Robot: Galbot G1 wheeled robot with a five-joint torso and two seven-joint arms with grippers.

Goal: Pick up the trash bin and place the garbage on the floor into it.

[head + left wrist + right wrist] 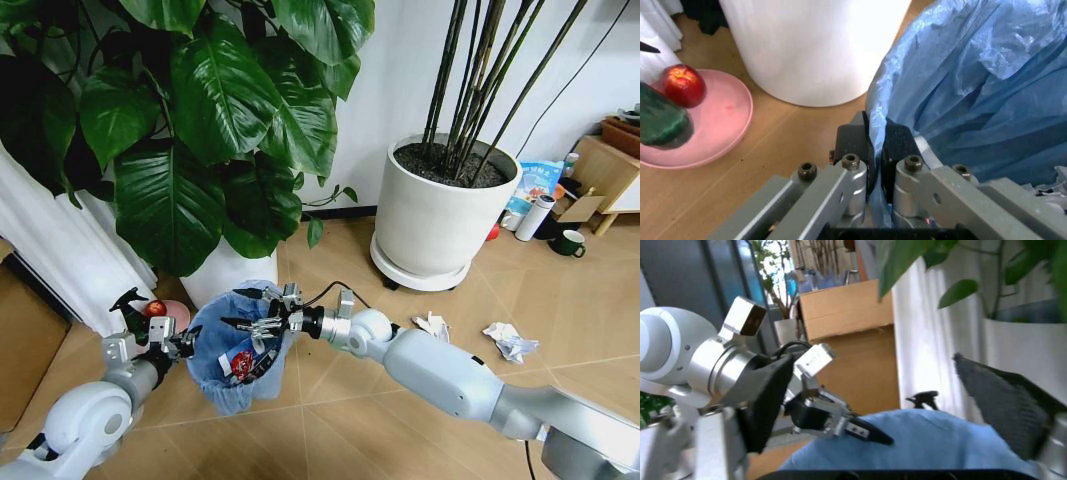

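The trash bin (228, 372), a small dark round bin lined with a crinkly light-blue bag (973, 90), sits low between my arms. My left gripper (186, 342) is shut on the bin's rim and bag edge, with its fingers (852, 142) pinching the blue plastic. My right gripper (256, 318) hovers open over the bin's mouth, its pads (770, 400) wide apart and nothing between them. A red crushed wrapper (242, 362) lies inside the bin. Two crumpled white paper wads (432, 325) (510, 341) lie on the herringbone floor (400, 420) to the right.
A white plant pot (225, 272) stands right behind the bin, and a larger one (440, 215) farther right. A pink plate (720, 120) with a red apple (684, 85) sits beside my left gripper. A mug (570, 243) and upright bottles stand at the far right; a cardboard box (25, 345) is at the left.
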